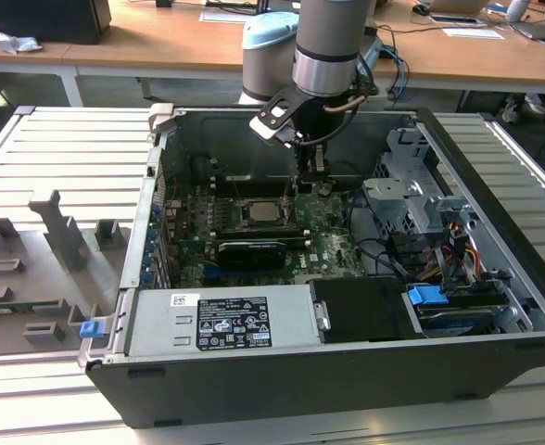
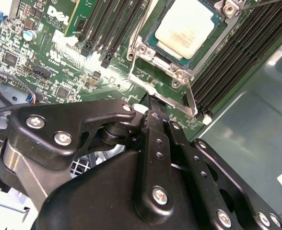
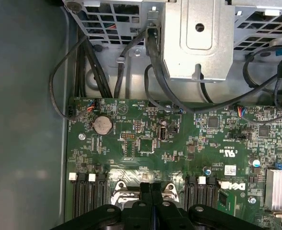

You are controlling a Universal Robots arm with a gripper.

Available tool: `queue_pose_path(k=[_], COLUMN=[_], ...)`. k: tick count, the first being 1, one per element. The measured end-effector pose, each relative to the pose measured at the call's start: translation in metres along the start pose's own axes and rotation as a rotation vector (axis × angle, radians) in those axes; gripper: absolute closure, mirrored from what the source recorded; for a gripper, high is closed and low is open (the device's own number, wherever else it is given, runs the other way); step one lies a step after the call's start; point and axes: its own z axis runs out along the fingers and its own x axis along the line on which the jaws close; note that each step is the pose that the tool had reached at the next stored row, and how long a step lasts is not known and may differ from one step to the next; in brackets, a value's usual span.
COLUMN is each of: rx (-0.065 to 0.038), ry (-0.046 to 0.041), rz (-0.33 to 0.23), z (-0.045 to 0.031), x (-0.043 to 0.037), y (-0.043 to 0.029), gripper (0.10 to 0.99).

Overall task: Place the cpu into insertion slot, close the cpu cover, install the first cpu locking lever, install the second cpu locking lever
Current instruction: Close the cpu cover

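The pale square cpu (image 2: 184, 29) lies flat in the insertion slot (image 1: 274, 225) on the green motherboard (image 3: 146, 143). The dull metal cpu cover (image 2: 146, 42) frames it and looks lowered around it. A thin metal locking lever (image 2: 191, 98) runs along one side of the socket. My black gripper (image 2: 153, 101) has its fingers shut together with nothing between them, and its tips are close to the socket's edge beside that lever. In the exterior view the gripper (image 1: 305, 184) reaches down into the open case just to the right of the cpu (image 1: 259, 213).
Long black memory slots (image 2: 227, 57) flank the socket. A metal drive cage (image 1: 411, 199) and cable bundles (image 3: 146, 72) stand at the exterior view's right. A power supply (image 1: 226, 320) fills the near side. The case walls (image 1: 152, 185) enclose the space.
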Motion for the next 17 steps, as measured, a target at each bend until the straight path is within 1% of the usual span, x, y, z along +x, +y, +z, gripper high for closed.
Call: queue_pose_path(k=[17], rx=[0.0], ry=[0.0], rz=[0.0], z=[-0.0001], x=[0.0003], y=[-0.0089], gripper=[0.98])
